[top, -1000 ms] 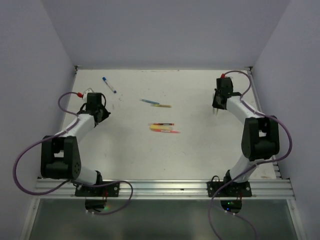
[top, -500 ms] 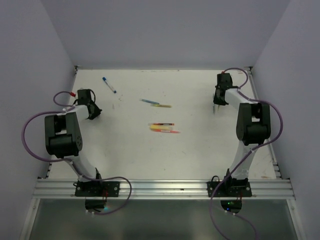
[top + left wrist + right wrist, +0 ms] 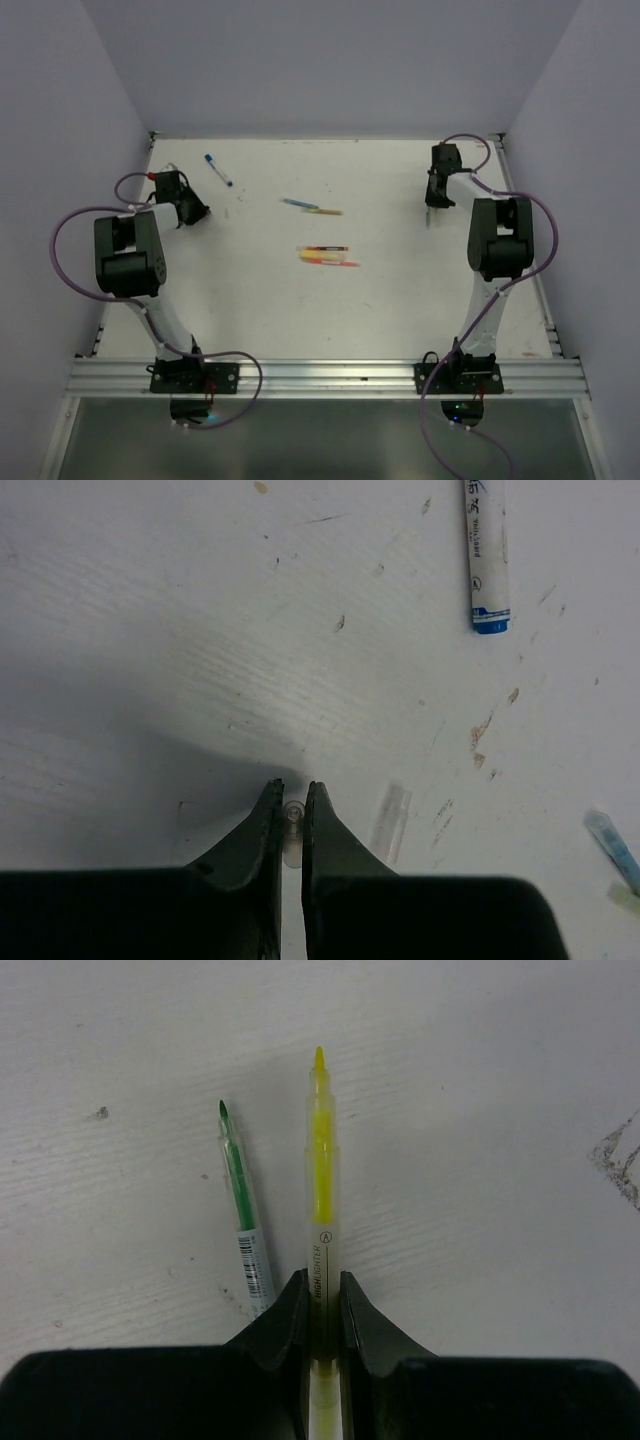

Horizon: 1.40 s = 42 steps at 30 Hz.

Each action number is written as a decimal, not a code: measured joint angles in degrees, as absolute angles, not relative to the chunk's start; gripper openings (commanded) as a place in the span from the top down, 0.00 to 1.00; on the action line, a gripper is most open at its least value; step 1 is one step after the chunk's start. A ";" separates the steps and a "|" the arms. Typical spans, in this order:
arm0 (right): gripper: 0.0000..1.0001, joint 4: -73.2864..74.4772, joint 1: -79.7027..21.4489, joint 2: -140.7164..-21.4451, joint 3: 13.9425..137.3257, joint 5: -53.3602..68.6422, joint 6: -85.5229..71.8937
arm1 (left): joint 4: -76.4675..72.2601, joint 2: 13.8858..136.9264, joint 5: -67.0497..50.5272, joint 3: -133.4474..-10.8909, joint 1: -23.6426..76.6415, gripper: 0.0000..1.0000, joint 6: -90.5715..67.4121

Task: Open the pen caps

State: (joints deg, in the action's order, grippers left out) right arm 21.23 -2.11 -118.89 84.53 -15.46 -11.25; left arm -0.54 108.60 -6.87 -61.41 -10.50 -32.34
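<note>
In the left wrist view my left gripper (image 3: pixel 292 788) is shut on a small clear pen cap (image 3: pixel 292 832), low over the table. A second clear cap (image 3: pixel 391 823) lies just to its right. Further off lies a blue-and-white pen (image 3: pixel 485 555). My right gripper (image 3: pixel 322 1278) is shut on a yellow highlighter pen (image 3: pixel 320 1160) whose bare tip points away from me. An uncapped green pen (image 3: pixel 240 1195) lies beside it on the left. From above, the left gripper (image 3: pixel 198 211) is at the far left and the right gripper (image 3: pixel 430 212) at the far right.
Mid-table lie a pale blue pen (image 3: pixel 298 203) next to a yellow one (image 3: pixel 326 212), and nearer three red and yellow pens (image 3: pixel 325 255). The blue-and-white pen (image 3: pixel 218 169) lies at the far left. Walls close in the white table (image 3: pixel 380 300) on three sides.
Both arms have stretched out further and lowered their grippers. The left gripper shifted away, the right one slightly away. Both grips are unchanged.
</note>
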 measured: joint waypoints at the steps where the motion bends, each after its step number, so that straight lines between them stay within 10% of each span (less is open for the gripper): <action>1: 1.00 21.43 -2.11 -118.93 84.53 -15.44 -11.27 | -1.08 108.79 -7.57 -61.39 -10.50 1.00 -32.40; 13: 0.94 21.54 -2.13 -118.91 84.53 -14.41 -11.46 | -4.73 110.59 -12.67 -61.56 -10.35 1.00 -33.50; 42: 0.87 21.87 -2.11 -118.91 84.53 -13.93 -11.55 | -7.75 111.46 -15.09 -61.63 -9.23 0.55 -34.04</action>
